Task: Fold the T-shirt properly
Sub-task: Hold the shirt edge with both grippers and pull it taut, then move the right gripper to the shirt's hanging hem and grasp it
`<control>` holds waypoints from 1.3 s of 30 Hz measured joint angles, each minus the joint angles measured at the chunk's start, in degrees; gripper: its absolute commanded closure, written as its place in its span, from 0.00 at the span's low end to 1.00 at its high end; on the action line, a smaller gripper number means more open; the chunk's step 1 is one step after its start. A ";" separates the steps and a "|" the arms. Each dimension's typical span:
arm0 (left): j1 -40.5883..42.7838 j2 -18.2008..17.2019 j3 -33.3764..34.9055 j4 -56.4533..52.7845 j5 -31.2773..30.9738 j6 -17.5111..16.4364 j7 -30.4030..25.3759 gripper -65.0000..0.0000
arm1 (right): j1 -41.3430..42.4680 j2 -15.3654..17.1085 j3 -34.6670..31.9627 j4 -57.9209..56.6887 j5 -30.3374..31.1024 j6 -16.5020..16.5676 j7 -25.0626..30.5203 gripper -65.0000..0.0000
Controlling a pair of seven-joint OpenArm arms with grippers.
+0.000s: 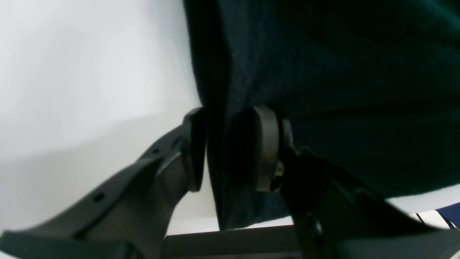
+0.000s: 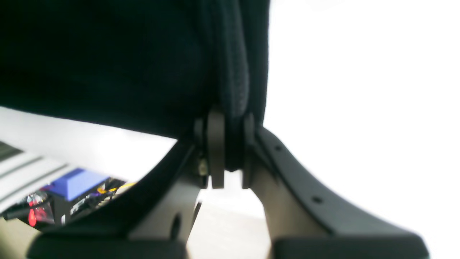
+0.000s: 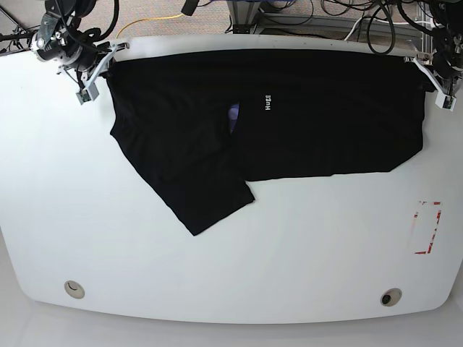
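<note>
One T-shirt [image 3: 289, 123], black, spread along the far edge of the white tabletop [image 3: 217, 260], one sleeve angled toward the near side. Small white lettering [image 3: 267, 103] near the collar, purplish label [image 3: 233, 112] just beside it. Red marking [image 3: 427, 228] on the tabletop well apart from the shirt.

Hard to read: both wrist views are partly dark fabric, blurred, with little seam detail. In the base view my arms are cut off at the top corners and the fingertips are too small to resolve.

My right end effector [image 2: 230, 151]: jaws narrow, clamped on a bunched fold of the T-shirt edge; fabric is pinched between both pads.

My left end effector [image 1: 228, 149]: jaws partly apart, shirt edge hanging between them. One pad [image 1: 266, 147] sits against the cloth; can't tell if it's really gripped.
</note>
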 measured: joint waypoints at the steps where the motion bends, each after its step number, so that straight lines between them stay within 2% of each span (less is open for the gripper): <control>1: 0.35 0.00 0.00 0.04 0.04 0.02 -0.44 0.72 | -0.42 -0.02 0.35 0.02 0.07 0.00 0.00 0.93; 4: 1.53 0.00 0.00 0.50 -0.33 0.02 -1.01 0.61 | -1.22 0.13 1.22 0.04 0.50 0.15 0.17 0.80; 7: 1.90 0.00 0.04 2.84 1.20 0.11 0.76 0.43 | -1.44 0.11 2.67 1.75 -0.37 0.11 -0.46 0.50; 9: 2.82 0.17 0.09 5.77 2.82 0.52 2.91 0.40 | -1.99 -0.02 3.67 4.48 -1.20 -0.07 -1.20 0.34; 11: 3.85 0.28 0.04 9.33 2.62 0.66 5.35 0.39 | -2.25 -0.02 4.39 7.19 -1.53 -0.26 -1.81 0.25; 14: 4.07 0.31 -0.24 15.34 0.07 1.05 12.35 0.39 | -1.75 -0.44 5.03 9.42 -1.79 -0.26 -3.61 0.25; 17: 3.34 0.15 -0.24 20.00 -5.42 1.01 13.92 0.39 | -0.26 -0.96 5.03 10.32 -1.68 -0.28 -4.31 0.25; 21: 1.18 0.17 -1.14 22.71 -7.28 0.83 14.60 0.40 | 3.28 -0.98 4.74 10.47 -1.73 -0.26 -4.35 0.25; 26: -3.69 0.20 -1.49 22.58 -5.60 0.90 15.52 0.40 | 10.47 -0.92 3.39 9.14 -2.12 -0.28 -4.28 0.25; 30: -8.79 0.59 -1.51 21.51 -0.44 0.94 15.30 0.40 | 17.16 -0.85 0.76 5.05 -1.86 -0.22 -4.87 0.25; 36: -13.99 3.13 -1.57 18.16 5.25 0.72 15.61 0.40 | 26.69 -0.85 -2.95 -1.88 -5.62 -0.22 -4.72 0.25; 39: -16.96 3.65 -1.49 17.92 9.49 0.96 15.58 0.40 | 32.02 -0.94 -4.66 -7.02 -11.58 -0.52 -5.11 0.25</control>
